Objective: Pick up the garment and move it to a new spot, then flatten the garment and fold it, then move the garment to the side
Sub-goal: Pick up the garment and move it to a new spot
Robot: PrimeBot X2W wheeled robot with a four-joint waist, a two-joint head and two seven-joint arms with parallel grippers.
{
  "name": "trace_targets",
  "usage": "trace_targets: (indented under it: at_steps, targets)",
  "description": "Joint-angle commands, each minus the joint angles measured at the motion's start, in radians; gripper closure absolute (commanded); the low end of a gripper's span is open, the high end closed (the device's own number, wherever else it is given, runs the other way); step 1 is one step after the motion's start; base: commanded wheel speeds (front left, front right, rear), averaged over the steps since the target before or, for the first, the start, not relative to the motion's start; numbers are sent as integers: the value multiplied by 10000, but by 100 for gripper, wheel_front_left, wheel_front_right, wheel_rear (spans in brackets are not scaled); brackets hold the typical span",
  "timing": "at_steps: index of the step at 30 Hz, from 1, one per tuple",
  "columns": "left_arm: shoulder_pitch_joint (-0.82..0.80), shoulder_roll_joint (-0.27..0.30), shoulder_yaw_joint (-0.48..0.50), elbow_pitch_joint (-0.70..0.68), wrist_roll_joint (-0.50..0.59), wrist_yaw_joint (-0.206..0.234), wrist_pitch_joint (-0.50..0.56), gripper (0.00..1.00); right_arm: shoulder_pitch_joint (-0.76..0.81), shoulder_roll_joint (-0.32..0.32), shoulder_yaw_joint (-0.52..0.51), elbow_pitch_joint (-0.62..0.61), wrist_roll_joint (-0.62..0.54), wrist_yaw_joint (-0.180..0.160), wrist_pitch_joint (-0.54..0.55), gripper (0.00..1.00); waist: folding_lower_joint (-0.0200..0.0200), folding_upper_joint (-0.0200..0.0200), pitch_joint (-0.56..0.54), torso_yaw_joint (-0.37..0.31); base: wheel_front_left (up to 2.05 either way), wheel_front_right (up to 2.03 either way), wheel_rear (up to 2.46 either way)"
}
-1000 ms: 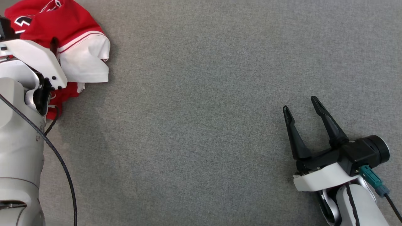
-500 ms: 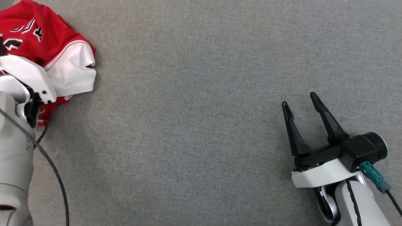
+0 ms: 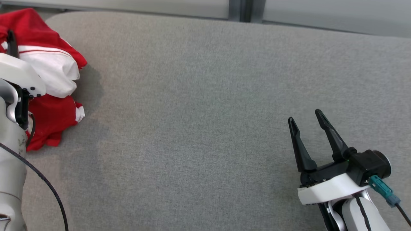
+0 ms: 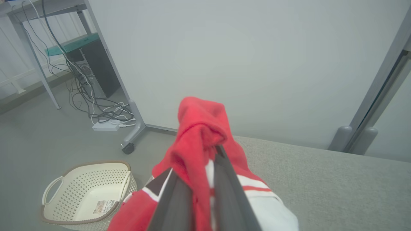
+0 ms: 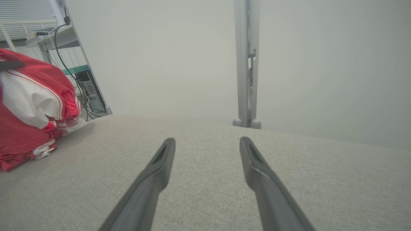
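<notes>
The left gripper [image 4: 196, 166] stood in the lower middle of the left wrist view with its two dark jaws drawn nearly together, pinching a bunched fold of the garment [image 4: 200, 125]. Red cloth rose above the fingertips, and white cloth with a red stripe lay to the right of the jaws. In the head view the garment [image 3: 51, 67] sat heaped at the upper left of the frame, red with a white sleeve. It was partly hidden by the pale casing of the left arm [image 3: 19, 73], and its lower folds rested on the grey padded surface [image 3: 205, 96]. The right gripper [image 3: 305, 117] was at the lower right of the head view with its jaws spread wide. In the right wrist view the right gripper [image 5: 208, 141] showed grey surface between its fingers, well apart from the garment [image 5: 32, 96] at the left edge. A cream perforated basket [image 4: 96, 164] stood on the floor at the lower left of the left wrist view, with loose cables [image 4: 96, 109] above it beside a wheeled frame leg [image 4: 128, 147].
</notes>
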Motion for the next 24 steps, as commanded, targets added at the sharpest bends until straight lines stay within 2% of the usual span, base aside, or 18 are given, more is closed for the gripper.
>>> trace_targets:
  at_steps: [1, 11, 19, 24]
  targets:
    - [13, 57, -31, -109, 36, -9, -114, 100, 124, -47, 5, 27, 104, -3, -12, 0, 0, 0, -502, -223, 0, 0, 0]
    - [-89, -438, -482, -1613, 96, -93, -130, 100, 782, -48, 76, 120, 337, -3, -12, 0, 0, 0, -2026, -1075, 0, 0, 0]
    - [467, -935, -751, -3926, -212, -220, 913, 100, 1186, -47, 99, 117, 569, -3, -12, 0, 0, 0, -2770, -2210, 0, 0, 0]
    - [914, -1148, -1030, -5467, -287, -201, 1784, 100, 1133, -51, 207, 99, 648, -3, -12, 0, 0, 0, -2850, -3215, 0, 0, 0]
